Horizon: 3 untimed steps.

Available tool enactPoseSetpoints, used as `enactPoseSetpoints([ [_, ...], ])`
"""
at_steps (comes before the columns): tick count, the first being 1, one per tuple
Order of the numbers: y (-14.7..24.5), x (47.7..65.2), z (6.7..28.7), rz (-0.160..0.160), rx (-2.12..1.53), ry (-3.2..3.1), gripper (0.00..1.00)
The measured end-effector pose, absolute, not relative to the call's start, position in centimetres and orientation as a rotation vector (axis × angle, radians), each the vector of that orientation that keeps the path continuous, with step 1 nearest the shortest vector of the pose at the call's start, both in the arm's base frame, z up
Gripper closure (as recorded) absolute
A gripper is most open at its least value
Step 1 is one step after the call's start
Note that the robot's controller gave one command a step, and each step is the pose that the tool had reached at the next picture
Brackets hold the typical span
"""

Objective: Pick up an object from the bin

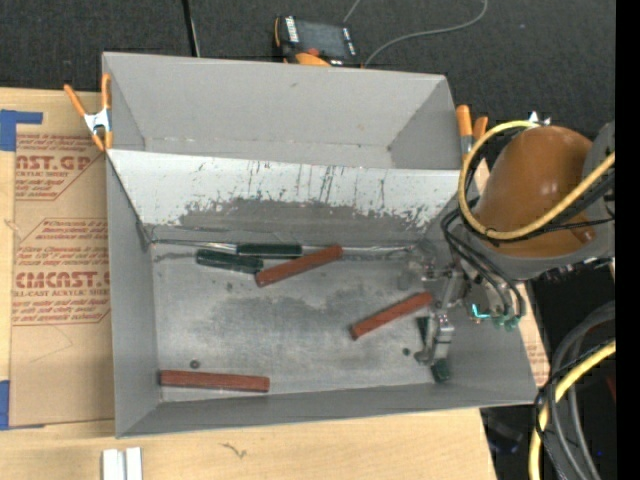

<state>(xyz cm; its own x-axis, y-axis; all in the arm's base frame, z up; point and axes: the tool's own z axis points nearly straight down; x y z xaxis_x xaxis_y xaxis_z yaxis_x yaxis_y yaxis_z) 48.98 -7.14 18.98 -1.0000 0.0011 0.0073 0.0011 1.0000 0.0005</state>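
Note:
My gripper (437, 336) hangs low in the bin's right front corner, close to the right wall. Just left of it lies a reddish-brown flat stick (391, 315), slanting up to the right, with its upper end next to the gripper. A small dark green piece (440, 371) sits right below the gripper on the bin floor; whether it touches the gripper is unclear.
Along the back wall lie a dark green-handled tool (240, 258) and a second reddish-brown stick (298, 265), touching each other. A third reddish-brown stick (213, 380) lies flat by the front left wall. The arm with its orange dome and cables stands over the right rim.

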Motion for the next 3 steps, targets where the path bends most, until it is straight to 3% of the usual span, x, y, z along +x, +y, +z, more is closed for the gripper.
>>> enactPoseSetpoints([
  [1,-8.6,54.9,6.6,-0.001,0.293,-3.126,0.00],
  [2,-8.6,54.9,7.0,0.000,0.293,-3.129,1.00],
  [3,-8.4,56.7,21.0,0.005,0.269,-3.141,1.00],
])
